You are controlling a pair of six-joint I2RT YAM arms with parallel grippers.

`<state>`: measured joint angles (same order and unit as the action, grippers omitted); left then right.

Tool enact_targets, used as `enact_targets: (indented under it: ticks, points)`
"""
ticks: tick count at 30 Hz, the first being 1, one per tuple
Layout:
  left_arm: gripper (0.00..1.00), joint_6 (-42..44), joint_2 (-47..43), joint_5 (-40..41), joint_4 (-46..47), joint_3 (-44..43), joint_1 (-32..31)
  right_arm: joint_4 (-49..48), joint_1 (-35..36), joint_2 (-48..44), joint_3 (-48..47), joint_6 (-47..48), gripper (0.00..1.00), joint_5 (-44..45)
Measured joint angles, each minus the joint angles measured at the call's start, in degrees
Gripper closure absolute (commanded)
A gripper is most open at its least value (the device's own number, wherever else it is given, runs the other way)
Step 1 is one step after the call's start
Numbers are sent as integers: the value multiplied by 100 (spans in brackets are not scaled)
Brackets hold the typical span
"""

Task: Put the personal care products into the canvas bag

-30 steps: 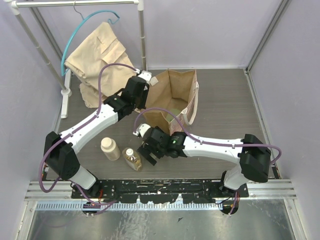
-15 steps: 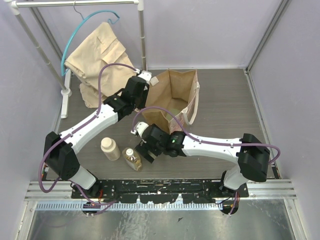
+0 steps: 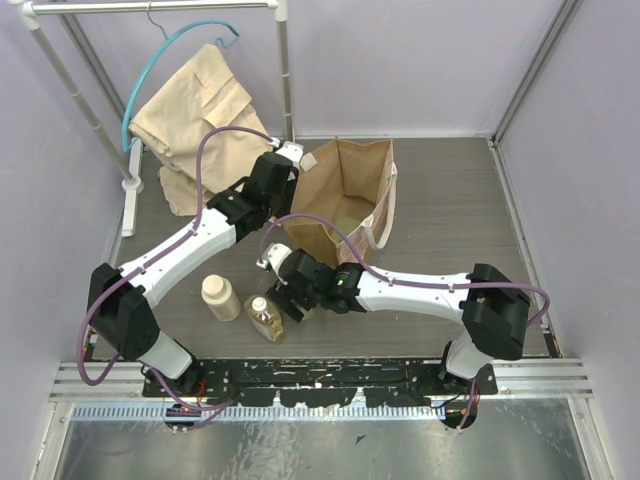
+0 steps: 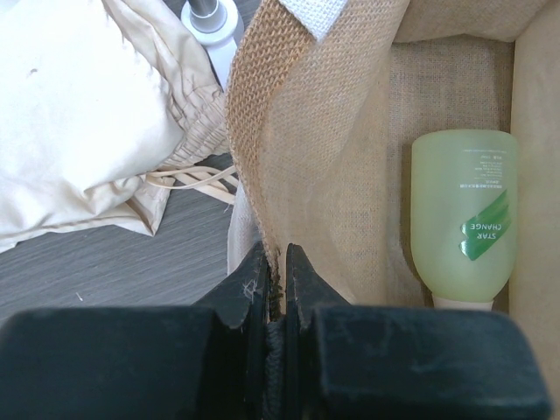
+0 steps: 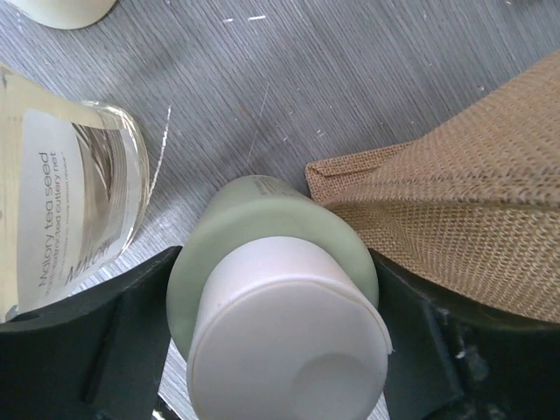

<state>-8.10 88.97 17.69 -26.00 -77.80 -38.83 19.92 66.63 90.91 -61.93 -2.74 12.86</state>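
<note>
A tan-brown woven canvas bag with whitish strap handles (image 3: 352, 160) was seen standing open on the dark grey wood-grain table (image 3: 450, 220). Its left rim was pinched by the left gripper (image 4: 276, 273), whose jaws were clenched on the fabric edge. Inside the bag a pale green cylindrical bottle (image 4: 462, 219) was found lying on its side against the wall. Its long axis ran up and down the left wrist view, and its capped end pointed toward the camera. Just outside the bag's near corner, a rounder green bottle with a cream top (image 5: 289, 350) was straddled by the right gripper (image 5: 273, 262), a black finger (image 5: 105, 324) lying close on either side. Whether the bottle was actually squeezed could not be told. Its long axis was directed at the right wrist camera, cream top nearest and base toward the table. Just beside it an amber bottle with a white cap (image 3: 265, 320) was placed, with a cream plastic bottle (image 3: 220, 297) near that. A beige folded garment (image 3: 195, 115) was draped at the far left.
</note>
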Motion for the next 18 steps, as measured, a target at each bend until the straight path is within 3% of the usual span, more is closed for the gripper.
enact_targets:
  ticks: [1,4,6,9,18]
  points:
    - [100,0,0,-2,0,0,0,-17,0,2,0,7,31,0]
    - [100,0,0,0,0,0,0,-52,0,2,0,-2,66,-7]
    - [100,0,0,0,4,11,0,-57,0,-2,4,-42,82,-13]
    - [100,-2,0,2,4,33,0,-76,0,-98,96,-125,96,9]
    - [100,-4,0,2,11,39,2,1117,0,-1143,463,-741,99,280]
